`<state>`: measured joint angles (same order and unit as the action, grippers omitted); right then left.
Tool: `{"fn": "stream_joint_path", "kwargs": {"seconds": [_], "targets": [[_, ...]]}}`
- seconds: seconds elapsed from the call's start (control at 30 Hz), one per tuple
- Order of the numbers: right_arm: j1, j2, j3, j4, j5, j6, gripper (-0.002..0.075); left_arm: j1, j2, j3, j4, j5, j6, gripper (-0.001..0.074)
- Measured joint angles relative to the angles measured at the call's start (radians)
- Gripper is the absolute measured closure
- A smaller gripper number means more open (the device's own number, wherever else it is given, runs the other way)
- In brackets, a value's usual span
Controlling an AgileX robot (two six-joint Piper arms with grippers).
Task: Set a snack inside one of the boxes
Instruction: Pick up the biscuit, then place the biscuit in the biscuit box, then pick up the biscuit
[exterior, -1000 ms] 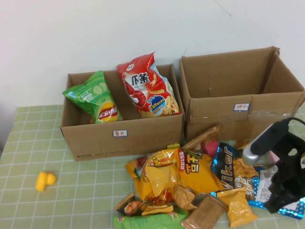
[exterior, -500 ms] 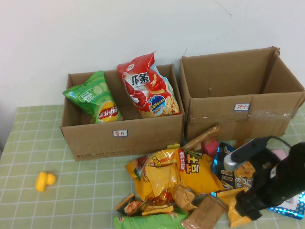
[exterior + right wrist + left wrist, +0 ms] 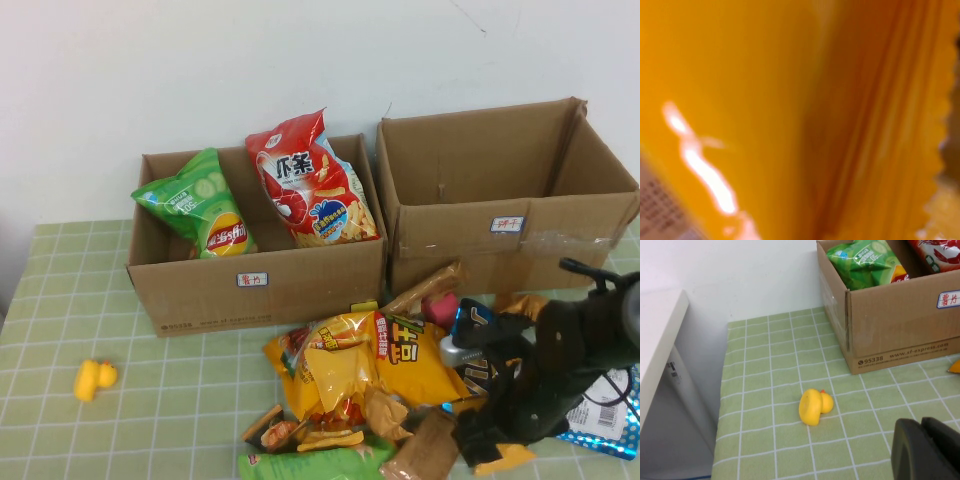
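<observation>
Right claw (image 3: pixel 487 446) down on small orange-yellow crinkled snack packet (image 3: pixel 505 457) directly beneath, grip unreadable; left claw (image 3: pixel 927 450) parked near yellow rubber duck (image 3: pixel 815 405), apparently closed.

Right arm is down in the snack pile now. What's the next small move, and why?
Probably close the jaws, then lift. The right gripper sits low at the pile's near right edge, over a small yellow snack bag, and yellow foil fills the right wrist view. The grip itself is unreadable. The right box looks empty. The left gripper is parked near the yellow duck toy.
</observation>
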<state>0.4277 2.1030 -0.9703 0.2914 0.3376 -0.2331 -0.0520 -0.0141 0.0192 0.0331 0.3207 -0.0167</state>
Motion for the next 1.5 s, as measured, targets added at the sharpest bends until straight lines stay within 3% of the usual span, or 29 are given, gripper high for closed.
{"fn": "stream_joint_path", "kwargs": {"seconds": [0.07,0.2,0.3,0.5,0.73,0.97,1.17,1.23,1.43,1.5], "targets": [[0.0,-0.004,-0.017,0.0,0.035,0.0,0.0248,0.0,0.0,0.0,0.0,0.0,0.0,0.0737],[0.0,-0.062,-0.027,-0.021,0.077,0.0,0.0596,0.0,0.0,0.0,0.0,0.0,0.0,0.0737],[0.0,-0.159,-0.027,-0.056,0.114,0.0,0.0661,0.0,0.0,0.0,0.0,0.0,0.0,0.0737],[0.0,-0.422,-0.027,-0.157,0.165,0.0,0.0662,0.0,0.0,0.0,0.0,0.0,0.0,0.0737],[-0.056,-0.635,-0.076,-0.263,0.007,0.002,0.0664,0.0,0.0,0.0,0.0,0.0,0.0,0.0737],[-0.18,-0.442,-0.359,-0.267,0.02,0.003,0.0666,0.0,0.0,0.0,0.0,0.0,0.0,0.0737],[-0.215,-0.185,-0.601,-0.269,0.098,0.003,0.0664,0.0,0.0,0.0,0.0,0.0,0.0,0.0737],[-0.22,-0.116,-0.672,-0.269,0.124,0.003,0.0626,0.0,0.0,0.0,0.0,0.0,0.0,0.0737],[-0.233,-0.023,-0.801,-0.257,0.229,0.021,0.0312,0.0,0.0,0.0,0.0,0.0,0.0,0.0737],[-0.24,-0.025,-0.838,-0.257,0.289,0.025,0.0272,0.0,0.0,0.0,0.0,0.0,0.0,0.0737]]}}
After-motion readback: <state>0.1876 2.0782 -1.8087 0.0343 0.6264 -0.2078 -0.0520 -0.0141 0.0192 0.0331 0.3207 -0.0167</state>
